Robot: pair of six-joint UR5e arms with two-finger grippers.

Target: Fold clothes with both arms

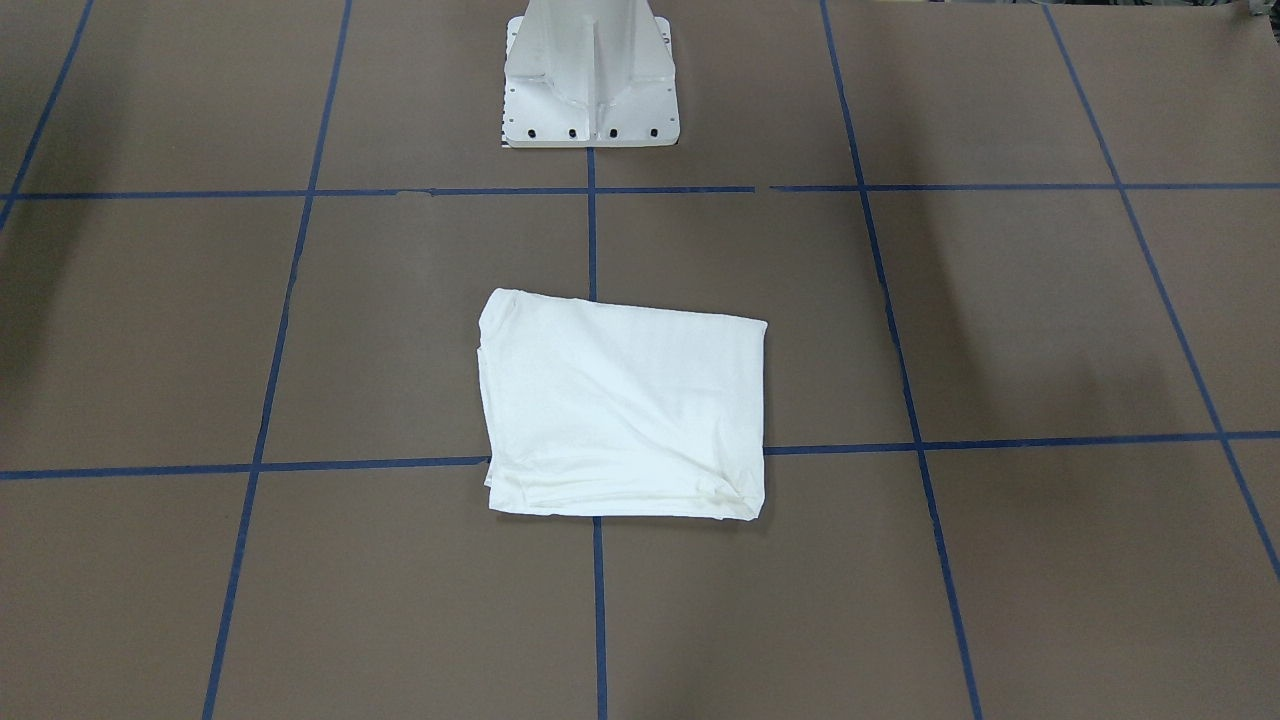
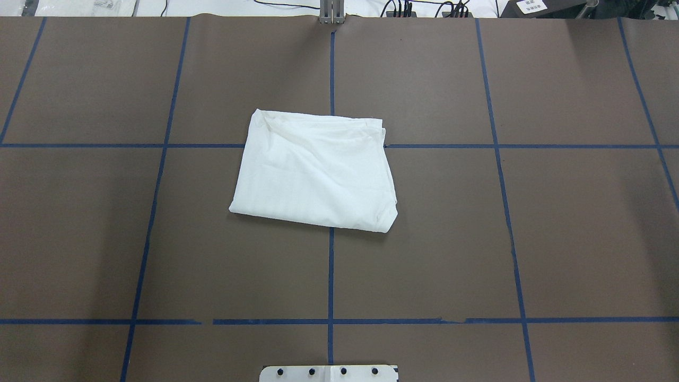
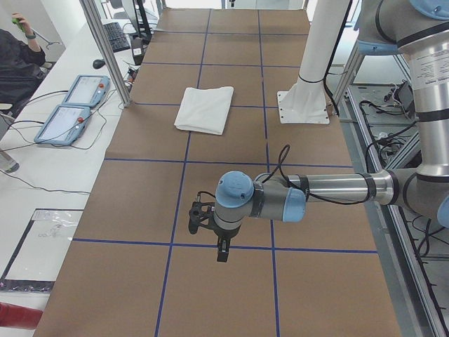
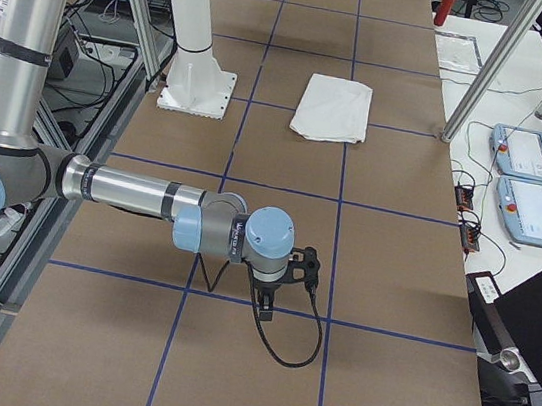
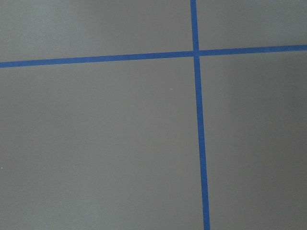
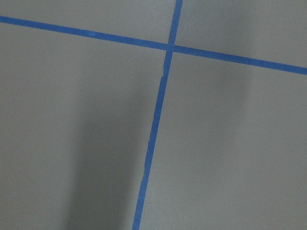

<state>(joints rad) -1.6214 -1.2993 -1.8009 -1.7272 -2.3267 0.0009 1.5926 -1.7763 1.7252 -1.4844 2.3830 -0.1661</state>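
The clothes (image 1: 620, 410) are one white shirt folded into a compact rectangle, lying flat near the middle of the brown table (image 2: 530, 223). They also show in the overhead view (image 2: 318, 170) and both side views (image 3: 205, 109) (image 4: 333, 108). Neither arm is near them. The left gripper (image 3: 210, 228) hangs over bare table far from the shirt, seen only in the left side view. The right gripper (image 4: 285, 281) hovers over bare table at the opposite end, seen only in the right side view. I cannot tell whether either is open or shut. Both wrist views show only tabletop and blue tape lines.
The white pedestal base (image 1: 590, 80) stands at the robot's edge of the table. Blue tape lines (image 2: 331, 79) grid the surface. Two teach pendants (image 3: 70, 105) and cables lie on a side bench beyond an aluminium post (image 3: 105, 49). A person (image 3: 17, 56) sits at the far corner.
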